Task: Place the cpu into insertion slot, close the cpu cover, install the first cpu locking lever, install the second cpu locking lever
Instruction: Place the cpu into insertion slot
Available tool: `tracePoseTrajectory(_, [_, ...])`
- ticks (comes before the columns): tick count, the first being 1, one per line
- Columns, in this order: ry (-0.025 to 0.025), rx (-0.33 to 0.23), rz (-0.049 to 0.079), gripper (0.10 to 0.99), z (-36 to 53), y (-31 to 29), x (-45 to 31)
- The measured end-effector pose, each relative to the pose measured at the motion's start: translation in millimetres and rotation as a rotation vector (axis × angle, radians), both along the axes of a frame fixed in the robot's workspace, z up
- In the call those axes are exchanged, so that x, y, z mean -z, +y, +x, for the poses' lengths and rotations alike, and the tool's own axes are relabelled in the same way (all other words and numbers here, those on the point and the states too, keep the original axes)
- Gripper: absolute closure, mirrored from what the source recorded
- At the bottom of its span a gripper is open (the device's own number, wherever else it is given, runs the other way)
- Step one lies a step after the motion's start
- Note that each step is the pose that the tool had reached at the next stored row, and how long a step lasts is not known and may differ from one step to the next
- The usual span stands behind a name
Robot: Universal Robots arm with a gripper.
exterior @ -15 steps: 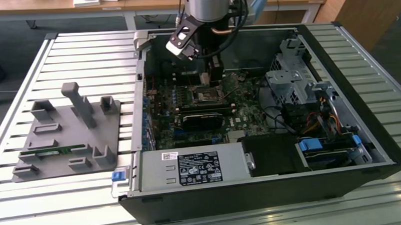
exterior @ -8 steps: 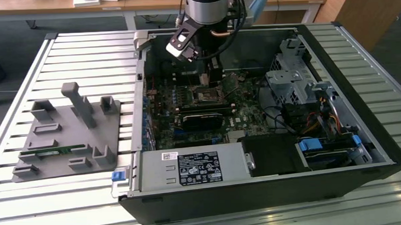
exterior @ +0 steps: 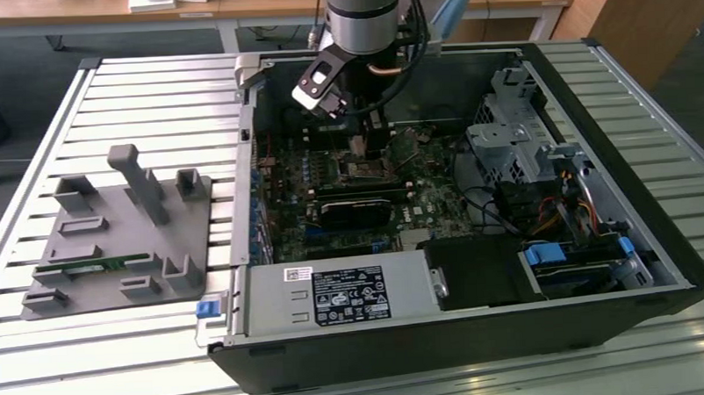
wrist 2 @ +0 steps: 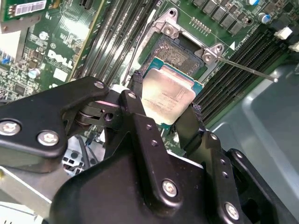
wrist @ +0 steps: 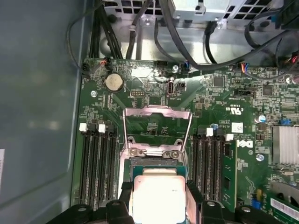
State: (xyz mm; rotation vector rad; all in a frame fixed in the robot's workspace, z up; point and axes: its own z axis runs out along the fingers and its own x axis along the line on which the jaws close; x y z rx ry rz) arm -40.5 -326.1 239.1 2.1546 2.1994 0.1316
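My gripper [wrist 2: 167, 97] is shut on the cpu [wrist 2: 169, 93], a flat square chip with a silver-grey top, pinched by two opposite edges between black fingers [wrist 2: 194, 122]. In the first wrist view the cpu [wrist: 158, 198] hangs tilted just above the insertion slot [wrist: 154, 163]; the second wrist view shows the slot's dark centre [wrist 2: 180, 50] bare. The cpu cover [wrist: 156, 111], a thin silver frame, stands swung open past the slot. A thin metal locking lever [wrist 2: 247, 70] sticks out to one side, unlatched. In the exterior view the gripper [exterior: 360, 143] hovers over the slot [exterior: 367, 169] inside the open computer case.
Long black memory slots [wrist: 96, 163] flank the slot on both sides. A black card [exterior: 355, 208], cables and a drive cage [exterior: 508, 144] crowd the case; its walls [exterior: 248, 166] rise all round. A grey fixture block [exterior: 119, 232] sits at the exterior view's left.
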Motion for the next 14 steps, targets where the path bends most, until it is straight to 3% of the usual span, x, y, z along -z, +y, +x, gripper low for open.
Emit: tracePoseTrajectory(14, [0.0000, 0.022, 0.000, 0.553, -2.5, 0.4, 18.0])
